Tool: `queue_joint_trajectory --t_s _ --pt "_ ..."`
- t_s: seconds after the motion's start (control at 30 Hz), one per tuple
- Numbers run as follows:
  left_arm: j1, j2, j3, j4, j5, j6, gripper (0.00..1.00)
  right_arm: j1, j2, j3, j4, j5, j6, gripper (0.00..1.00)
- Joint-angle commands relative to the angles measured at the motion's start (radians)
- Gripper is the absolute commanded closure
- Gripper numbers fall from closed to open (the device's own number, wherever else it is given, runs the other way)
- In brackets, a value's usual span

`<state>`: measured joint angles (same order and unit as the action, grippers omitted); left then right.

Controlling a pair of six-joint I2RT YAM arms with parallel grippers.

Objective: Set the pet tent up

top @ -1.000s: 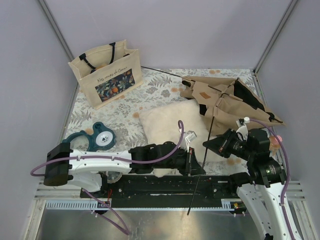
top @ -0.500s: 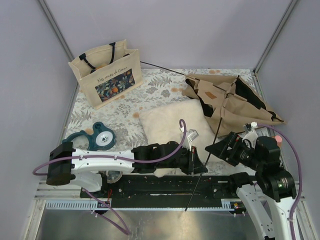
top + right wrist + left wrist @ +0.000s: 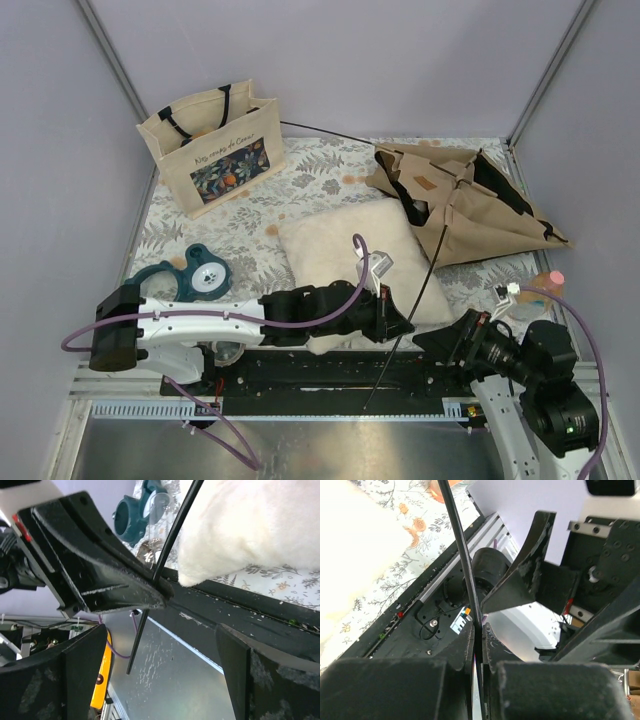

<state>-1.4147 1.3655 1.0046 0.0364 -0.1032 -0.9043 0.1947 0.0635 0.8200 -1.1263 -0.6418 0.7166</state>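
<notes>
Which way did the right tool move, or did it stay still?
Yes, it moved. The right tool pulled back toward the black rail at the near edge, away from the pet tent.

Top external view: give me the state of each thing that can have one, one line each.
pet tent, collapsed in a heap at far right, not standing.
black pole, running from the pet tent toward the near edge, pinched by the left gripper.
left gripper, shut on the black pole.
right gripper, open, holding nothing.
tote bag, upright, top open.
</notes>
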Motion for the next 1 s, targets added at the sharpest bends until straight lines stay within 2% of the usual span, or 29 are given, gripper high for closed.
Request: queue_joint_trajectory --t_s 0.0,0.1,0.3,0.47,0.67,0.87,0.97 --pt "-0.006 0.003 0.071 0.195 -0.026 0.055 1.0 0.006 -0.056 -0.036 0.032 -0.113 0.023 0.02" --pt "-0.006 0.03 0.084 0.232 -0.007 0.051 1.0 0.003 -0.119 -0.059 0.045 -0.133 0.014 0.01" --pt "-0.004 0.076 0.088 0.29 0.007 0.044 1.0 0.003 -0.136 -0.108 0.016 -0.145 -0.009 0.01" --pt "-0.006 0.098 0.098 0.315 0.036 0.079 1.0 0.0 -0.134 -0.114 0.08 -0.228 -0.046 0.01" --pt "-0.006 0.124 0.108 0.379 0.071 0.067 1.0 -0.006 -0.094 -0.004 -0.03 -0.138 -0.137 0.02" --pt "-0.006 0.205 0.161 0.444 0.082 0.03 1.0 -0.037 -0.155 -0.056 -0.024 -0.154 -0.126 0.1" --pt "-0.006 0.24 0.193 0.454 0.077 0.013 1.0 -0.038 -0.171 -0.079 -0.018 -0.148 -0.147 0.18"
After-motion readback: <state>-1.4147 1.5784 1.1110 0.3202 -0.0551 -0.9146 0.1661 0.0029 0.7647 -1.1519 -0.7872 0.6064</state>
